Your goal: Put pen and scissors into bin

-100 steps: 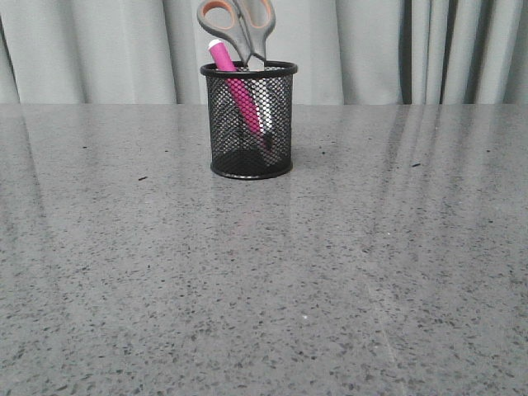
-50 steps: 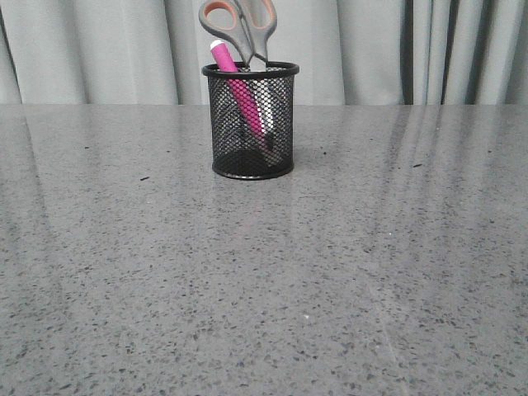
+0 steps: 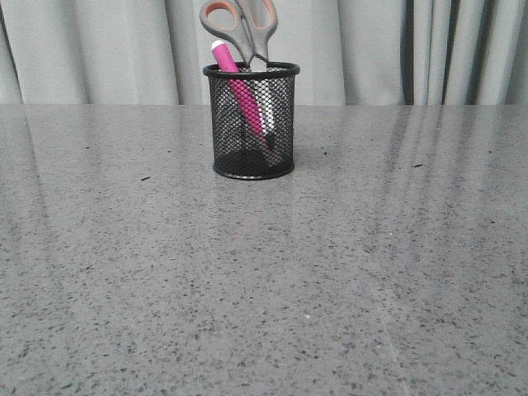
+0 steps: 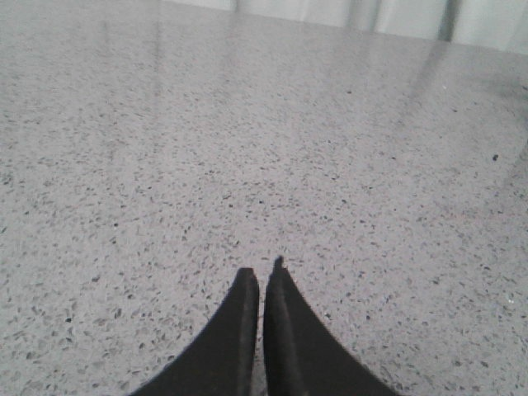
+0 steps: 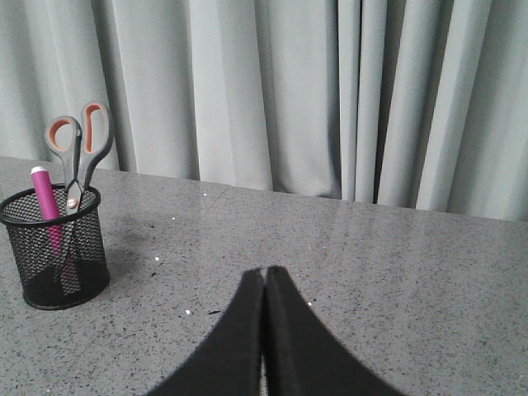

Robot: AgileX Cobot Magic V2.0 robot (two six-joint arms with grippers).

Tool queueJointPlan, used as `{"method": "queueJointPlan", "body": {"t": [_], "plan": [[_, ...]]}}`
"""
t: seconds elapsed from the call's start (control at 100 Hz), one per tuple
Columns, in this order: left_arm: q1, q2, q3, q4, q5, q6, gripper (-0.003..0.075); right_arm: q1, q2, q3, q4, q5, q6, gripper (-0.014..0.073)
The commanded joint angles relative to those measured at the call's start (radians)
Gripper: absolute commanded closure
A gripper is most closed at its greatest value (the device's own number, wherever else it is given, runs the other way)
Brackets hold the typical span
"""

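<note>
- Left wrist view shows the left gripper (image 4: 261,276) low over bare speckled grey stone desk (image 4: 247,148), its black fingers (image 4: 239,313) clenched together on nothing.
- Right gripper (image 5: 264,276) hangs over the desk well to the right of the cup, its fingers likewise pressed shut and empty.
- Farther off, the small black wire-mesh cylindrical bin (image 3: 251,124) stands upright on the desk, left of centre.
- Inside it, the thick magenta-pink pen (image 3: 233,76) leans with its pale cap above the rim at the left.
- Beside it, the grey-handled scissors with orange inner loops (image 3: 239,29) stand blades down, handles well above the rim.
- Both items look stowed, so the task seems complete.
- Risk, as I judge it: the tall scissors make the light cup top-heavy; an arm sweep could tip it.
- Pale pleated curtain (image 3: 107,49) closes the far side.
</note>
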Motion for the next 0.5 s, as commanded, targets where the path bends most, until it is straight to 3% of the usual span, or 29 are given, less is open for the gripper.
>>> {"method": "queueJointPlan", "body": {"t": [0.0,0.49], "plan": [[0.004,-0.032,0.024,-0.02,-0.039,0.002,0.074,-0.002,0.013,-0.025,-0.021,-0.055,-0.003,0.0666],[0.004,-0.032,0.024,-0.022,-0.045,0.002,0.074,-0.002,0.013,-0.025,-0.021,-0.055,-0.003,0.0666]]}}
